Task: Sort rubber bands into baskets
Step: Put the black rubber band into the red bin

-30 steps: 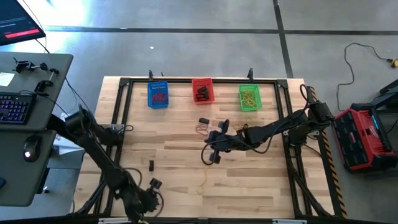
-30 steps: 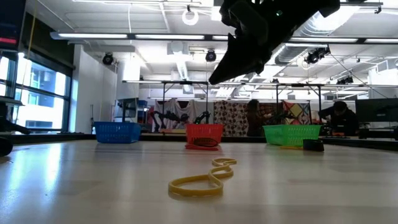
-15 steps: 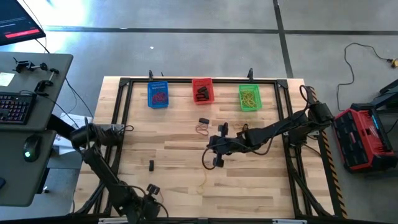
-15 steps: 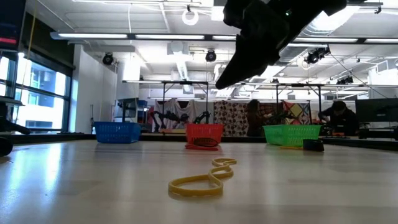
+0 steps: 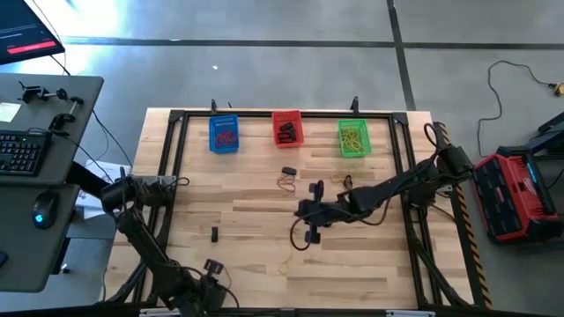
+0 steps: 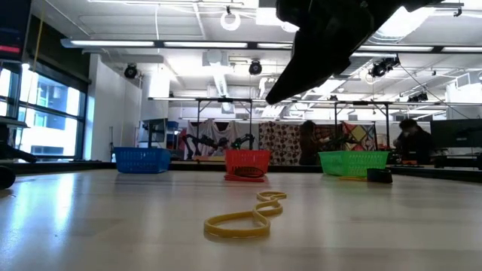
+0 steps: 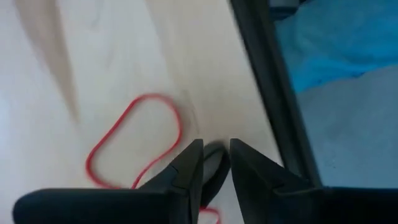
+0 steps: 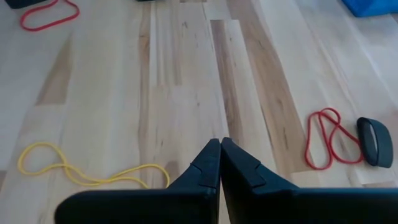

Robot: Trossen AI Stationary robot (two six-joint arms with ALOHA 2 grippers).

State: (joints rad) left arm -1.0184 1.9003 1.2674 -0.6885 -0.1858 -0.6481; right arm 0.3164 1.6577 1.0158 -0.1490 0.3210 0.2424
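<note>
My right gripper (image 8: 220, 148), fingers pressed together on nothing, hangs above the table, a twisted yellow rubber band (image 8: 81, 168) nearest it. Beyond lie red bands (image 8: 328, 146), then the blue (image 5: 224, 134), red (image 5: 287, 129) and green baskets (image 5: 353, 138). My left gripper (image 7: 215, 163), slightly parted, waits over a red band.

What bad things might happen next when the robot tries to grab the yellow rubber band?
1. The right gripper is shut and above the table, with the twisted yellow rubber band off to one side. Coming down like that, it would likely miss or just push the band.
2. The band is thin and flat on the wooden table, so the fingers may scrape wood instead of hooking it.
3. The green basket sits far off, so a weakly pinched band might drop on the way.
</note>
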